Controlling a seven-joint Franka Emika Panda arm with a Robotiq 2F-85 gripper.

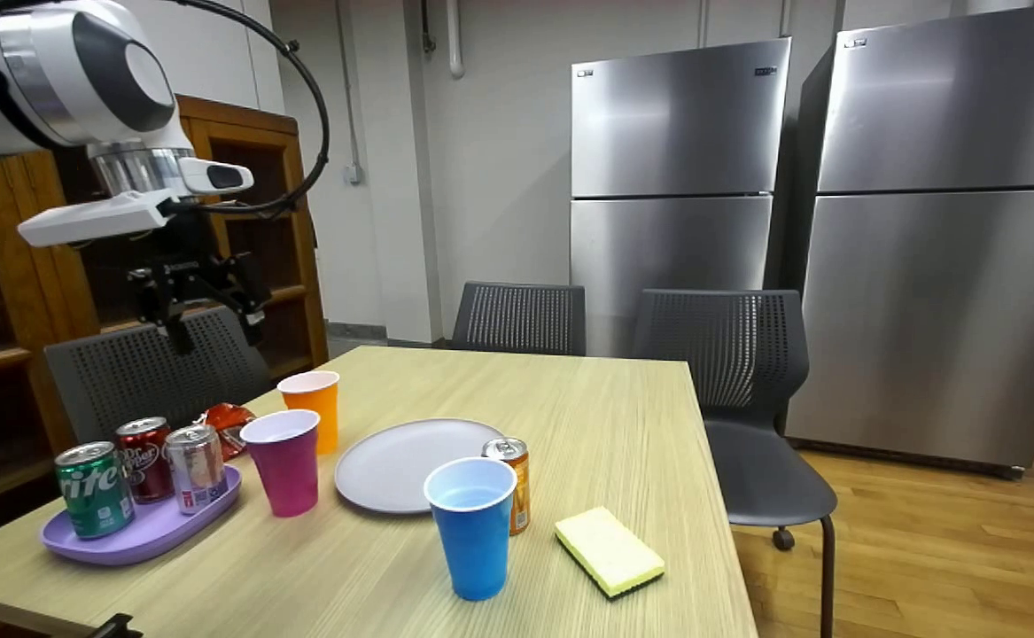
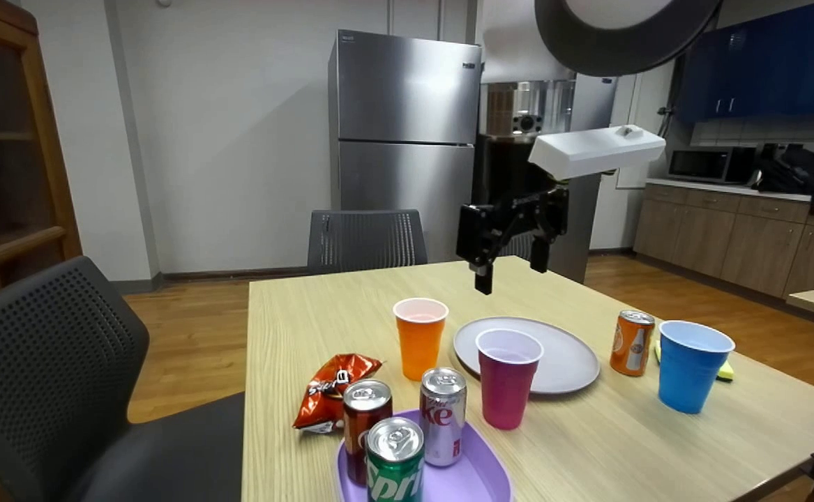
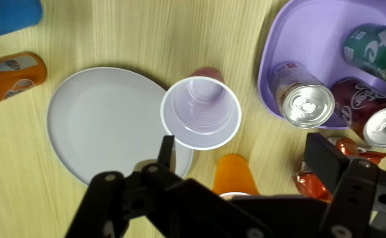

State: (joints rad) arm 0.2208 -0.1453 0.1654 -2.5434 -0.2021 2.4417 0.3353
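Observation:
My gripper [image 1: 217,335] is open and empty, raised above the table; it also shows open in an exterior view [image 2: 511,273]. In the wrist view its fingers [image 3: 240,148] stand wide apart with nothing between them at their height. Below them, an upright orange cup [image 3: 234,173] is partly hidden by the gripper body. An upright magenta cup [image 3: 201,112] with a pale inside stands beside a light grey plate [image 3: 113,119]. A red shiny snack bag [image 3: 312,185] lies partly behind a finger. A purple tray [image 3: 308,29] holds a Sprite can, a Dr Pepper can and a silver can.
A blue cup [image 1: 472,532] stands by an orange can [image 1: 519,487], with a yellow sponge [image 1: 610,549] near the table edge. Dark chairs [image 1: 720,354] surround the table [image 1: 375,576]. Two steel fridges [image 1: 676,133] and a wooden cabinet [image 2: 16,174] stand behind.

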